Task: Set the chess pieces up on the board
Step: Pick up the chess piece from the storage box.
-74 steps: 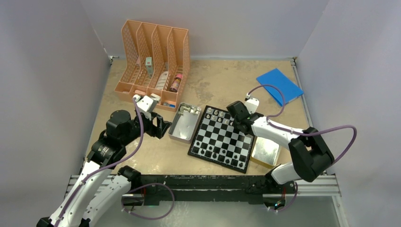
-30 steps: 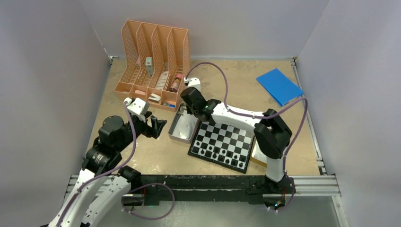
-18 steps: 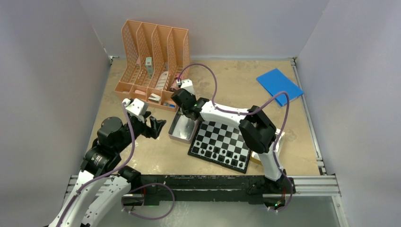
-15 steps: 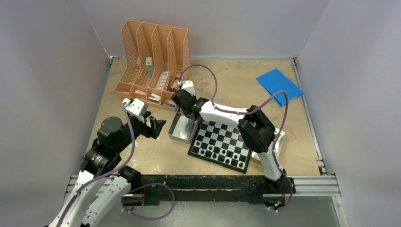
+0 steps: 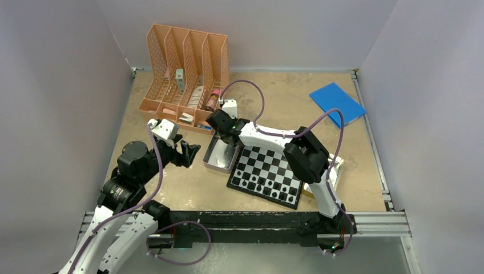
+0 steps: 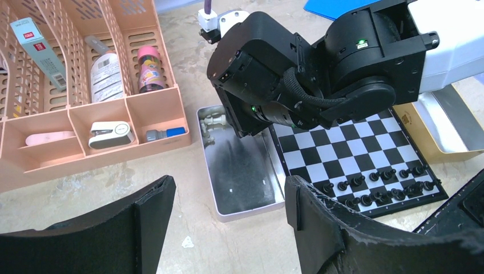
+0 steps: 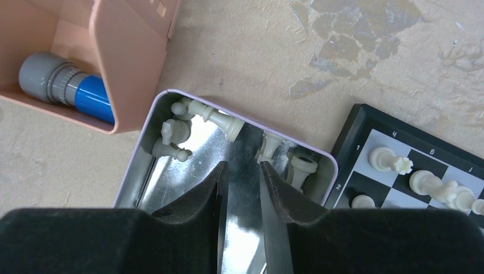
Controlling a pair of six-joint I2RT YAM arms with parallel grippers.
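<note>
The board (image 5: 273, 166) lies mid-table, with black chess pieces (image 5: 264, 184) on its near rows. Left of it lies an open metal tin (image 5: 218, 157). My right gripper (image 5: 224, 136) hangs over the tin's far end. In the right wrist view its fingers (image 7: 243, 166) stand open by a narrow gap with nothing between them, just short of several white pieces (image 7: 212, 120) lying in the tin. More white pieces (image 7: 391, 160) stand on the board's corner. My left gripper (image 6: 228, 191) is wide open and empty above the bare table, left of the tin (image 6: 242, 171).
A peach desk organizer (image 5: 185, 74) with small items stands at the back left, touching the tin's far end. A blue sheet (image 5: 337, 103) lies at the back right. A gold-rimmed tin (image 5: 334, 171) sits against the board's right side, under the right arm.
My right arm swung left from the board's far edge to above the tin's far end and its fingers are a touch wider. The left arm drew back a little and holds still.
</note>
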